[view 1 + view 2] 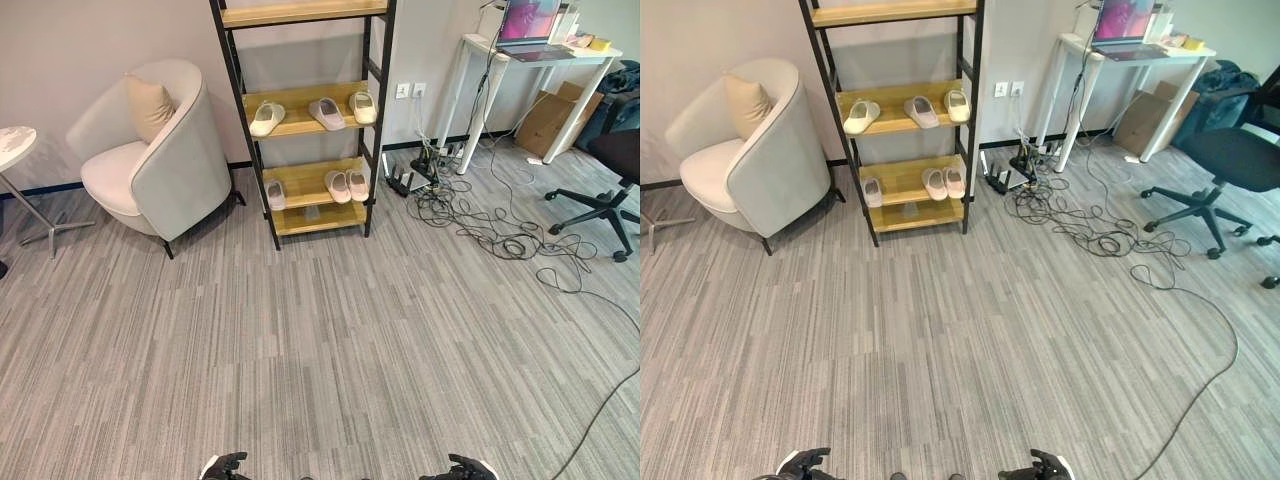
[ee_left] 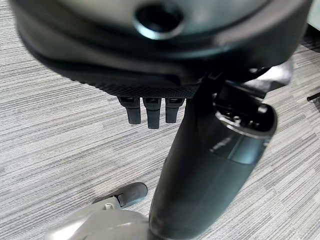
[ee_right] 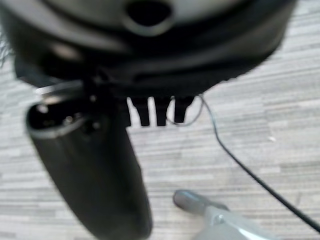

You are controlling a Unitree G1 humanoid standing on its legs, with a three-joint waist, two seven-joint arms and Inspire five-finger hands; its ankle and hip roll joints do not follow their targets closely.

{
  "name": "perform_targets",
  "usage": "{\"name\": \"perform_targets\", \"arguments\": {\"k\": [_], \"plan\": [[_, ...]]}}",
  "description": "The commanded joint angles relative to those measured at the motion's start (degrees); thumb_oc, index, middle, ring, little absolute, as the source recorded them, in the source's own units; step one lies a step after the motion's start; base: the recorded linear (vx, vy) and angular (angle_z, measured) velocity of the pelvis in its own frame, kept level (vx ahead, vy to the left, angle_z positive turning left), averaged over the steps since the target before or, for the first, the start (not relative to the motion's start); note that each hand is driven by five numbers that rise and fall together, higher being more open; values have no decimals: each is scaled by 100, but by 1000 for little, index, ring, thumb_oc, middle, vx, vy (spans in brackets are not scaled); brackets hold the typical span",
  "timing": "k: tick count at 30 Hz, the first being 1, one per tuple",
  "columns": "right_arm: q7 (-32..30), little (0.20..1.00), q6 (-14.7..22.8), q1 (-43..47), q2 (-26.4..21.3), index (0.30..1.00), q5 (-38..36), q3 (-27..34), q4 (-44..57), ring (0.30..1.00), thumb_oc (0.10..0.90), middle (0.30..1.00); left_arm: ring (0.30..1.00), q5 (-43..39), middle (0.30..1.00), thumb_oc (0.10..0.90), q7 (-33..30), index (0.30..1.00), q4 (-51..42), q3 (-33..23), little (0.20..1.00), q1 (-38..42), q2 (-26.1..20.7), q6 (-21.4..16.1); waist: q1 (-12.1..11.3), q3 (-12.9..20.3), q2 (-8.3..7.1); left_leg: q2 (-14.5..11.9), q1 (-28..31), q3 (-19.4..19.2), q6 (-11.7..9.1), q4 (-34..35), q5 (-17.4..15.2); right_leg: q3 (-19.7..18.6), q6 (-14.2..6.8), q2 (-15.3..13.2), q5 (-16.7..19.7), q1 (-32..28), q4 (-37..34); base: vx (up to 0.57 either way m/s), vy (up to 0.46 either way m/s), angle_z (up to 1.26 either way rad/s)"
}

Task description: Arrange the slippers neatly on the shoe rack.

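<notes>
shoe rack (image 1: 300,120) at 12 o'clock, far across carpet, against wall. middle shelf: three pale slippers (image 1: 327,112), spread apart, leftmost angled. lower shelf: single slipper (image 1: 275,193) at left, pair (image 1: 347,185) at right, side by side. armchair (image 1: 150,150) at 10 o'clock beside rack; desk (image 1: 530,60) and office chair (image 1: 610,170) at 1–2 o'clock. left hand (image 2: 150,110) and right hand (image 3: 157,111) low at 6 o'clock, fingers straight, released, holding nothing. progress judged: all slippers already on rack; spacing uneven, straightening possibly left.
</notes>
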State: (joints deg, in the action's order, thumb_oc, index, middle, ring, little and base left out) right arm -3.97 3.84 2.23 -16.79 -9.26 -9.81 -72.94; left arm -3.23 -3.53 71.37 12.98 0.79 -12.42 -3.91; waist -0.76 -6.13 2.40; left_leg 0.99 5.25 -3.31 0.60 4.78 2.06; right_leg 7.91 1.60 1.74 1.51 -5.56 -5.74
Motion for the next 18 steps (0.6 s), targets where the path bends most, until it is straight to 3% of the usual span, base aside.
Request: {"name": "perform_targets", "arguments": {"k": [1,13,18], "plan": [[-146,900,110,196,-60,900,106,-201,-103,900,800,900,900,25,900,800,-183,900,230,22,900,470,20,-152,-34,5,-159,-290,75,328,-303,22,-251,55,-669,-425,-444,-199,74,0,0,0],[-182,900,108,226,-48,900,79,-205,-83,900,800,900,900,-75,900,800,-237,900,256,-3,900,495,36,-139,-10,-51,-148,-353,55,406,-361,-19,-213,45,-579,-339,-501,-193,74,15,-42,2],[-201,900,115,241,-74,900,67,-204,-90,900,800,900,900,-64,900,800,-214,900,231,57,900,530,49,-137,-2,-140,-196,-408,-156,454,-430,-499,-325,-13,-495,-293,-514,-169,74,-5,-51,2]]}}
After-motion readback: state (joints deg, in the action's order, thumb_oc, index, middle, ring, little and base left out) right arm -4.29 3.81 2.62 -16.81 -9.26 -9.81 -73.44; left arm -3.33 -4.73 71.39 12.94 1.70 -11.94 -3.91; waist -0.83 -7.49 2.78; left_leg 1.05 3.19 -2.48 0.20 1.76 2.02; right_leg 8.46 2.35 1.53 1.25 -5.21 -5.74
